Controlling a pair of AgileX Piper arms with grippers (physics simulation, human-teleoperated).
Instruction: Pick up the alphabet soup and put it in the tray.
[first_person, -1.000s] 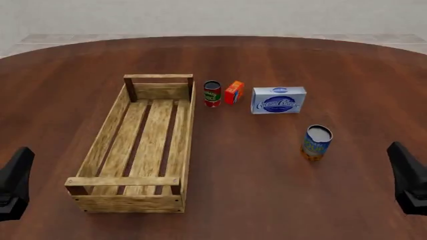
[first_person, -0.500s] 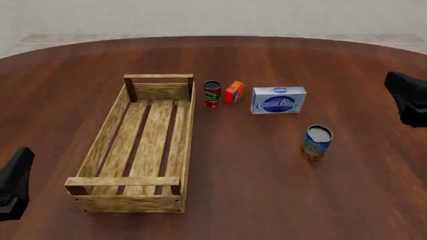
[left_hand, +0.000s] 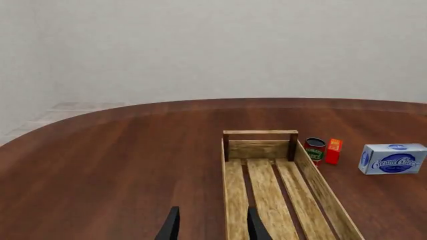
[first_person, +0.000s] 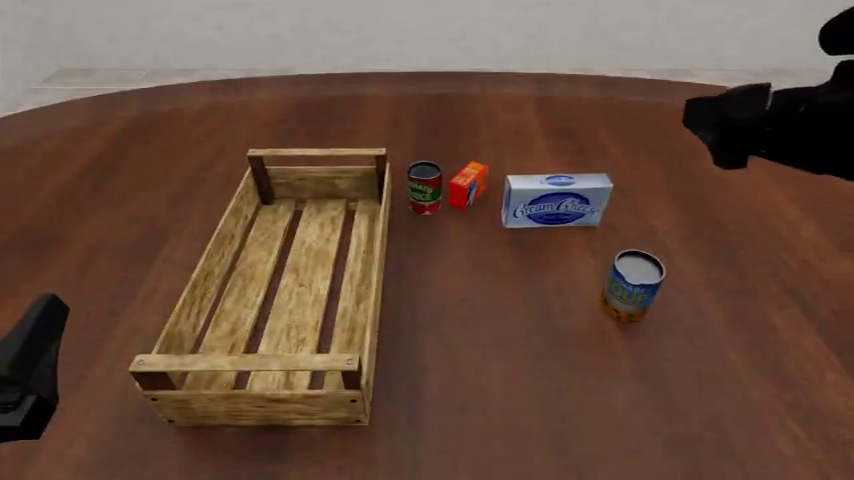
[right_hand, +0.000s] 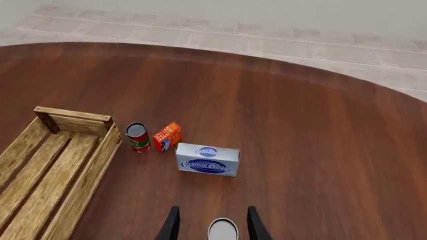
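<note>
The right gripper (right_hand: 209, 225), fingers apart, hangs above the blue-and-yellow cylindrical alphabet soup can (first_person: 631, 285); an off-centre descent could topple it, far right of the light slatted wooden tray (first_person: 283, 290).

Round wood table (first_person: 534, 400): tray (first_person: 214, 290) left; red can (first_person: 424, 187), orange box (first_person: 467, 185), cream cheese box (first_person: 557, 200) behind; soup can (first_person: 633, 285) right, upright.
</note>
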